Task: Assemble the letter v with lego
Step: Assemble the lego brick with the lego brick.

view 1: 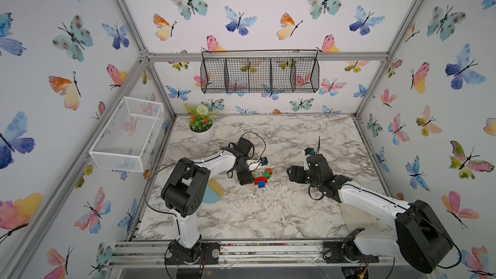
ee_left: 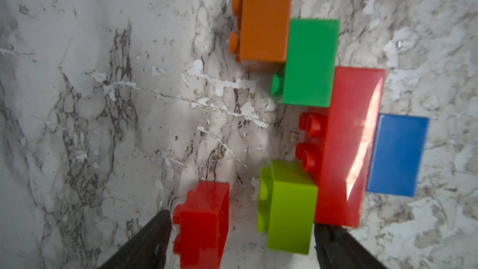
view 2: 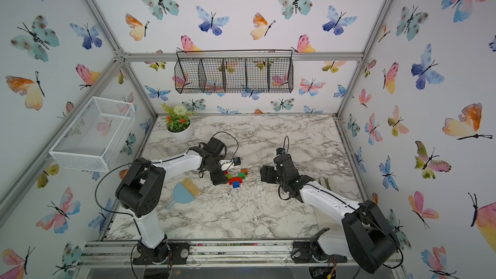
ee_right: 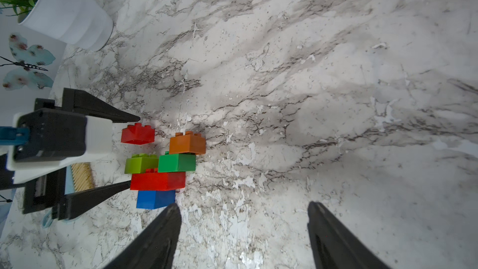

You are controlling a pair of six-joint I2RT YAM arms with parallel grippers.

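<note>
Black wire forms the basket (view 1: 259, 87) hung on the back wall, split into compartments. A white mesh basket (view 1: 126, 132) is fixed to the side wall. A white pot (view 1: 204, 135) at the back of the marble table (view 1: 268, 210) holds a green plant (view 1: 200, 120) with orange flowers.

The lego (view 1: 262, 179) lies mid-table, in both top views just beside the left hand (view 1: 251, 177). Five bricks touch in a stepped, partly built letter v (ee_left: 346, 104): the orange brick (ee_left: 266, 19), green brick (ee_left: 310, 63), long red brick (ee_left: 349, 146) and blue brick (ee_left: 398, 156) form a stair, with the lime brick (ee_left: 289, 203) against the long red one. The small red brick (ee_left: 201, 223) lies loose, a narrow gap from the lime.

The left hand is spread wide. The small red and lime bricks sit between its fingers (ee_left: 147, 241), the red one just beside one finger.

The right hand (ee_right: 243, 218) is wide too and holds nothing. Its wrist view shows the blue brick next to one fingertip, though the top views show a gap between that hand and the bricks.

The left arm (view 1: 214, 159) rises from the front rail, folds at a raised elbow and reaches across, hand tipped down over the bricks. The right arm (view 1: 367, 197) stretches low from the front right, its hand facing the bricks. A blue hand brush (view 2: 183, 191) with tan bristles lies beside the left arm's elbow.
</note>
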